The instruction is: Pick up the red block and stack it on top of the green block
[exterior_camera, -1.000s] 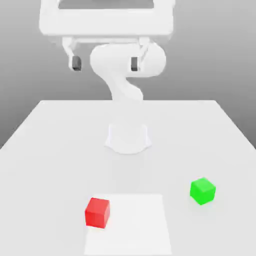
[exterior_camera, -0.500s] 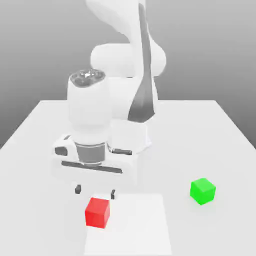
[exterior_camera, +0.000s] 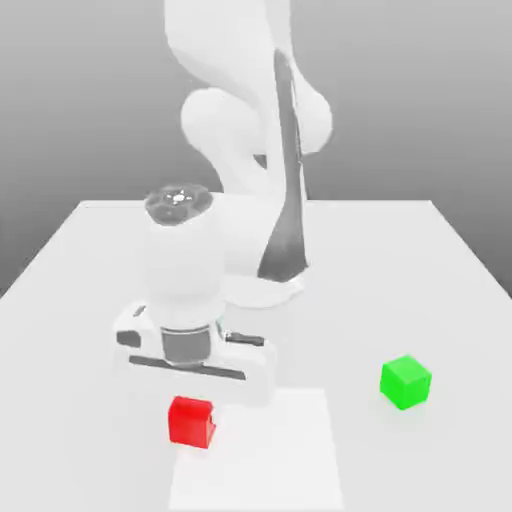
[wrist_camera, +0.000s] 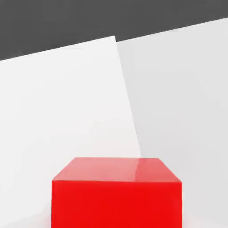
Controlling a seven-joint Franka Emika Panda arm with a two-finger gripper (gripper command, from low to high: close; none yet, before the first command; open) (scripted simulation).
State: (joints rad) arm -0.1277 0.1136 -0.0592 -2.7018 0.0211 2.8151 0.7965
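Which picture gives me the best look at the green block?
The exterior view does: the green block stands there on the table, with its top and two sides in plain sight. The hand view does not help with it; that one looks closely at the red block instead.

First cube (exterior_camera: 190,422) directly below gripper (exterior_camera: 192,420), at left edge of sheet (exterior_camera: 270,460) in exterior view. Second cube (exterior_camera: 405,382) on worktop (exterior_camera: 400,280), to exterior view's right of sheet. Arm base (exterior_camera: 258,290) behind both cubes.
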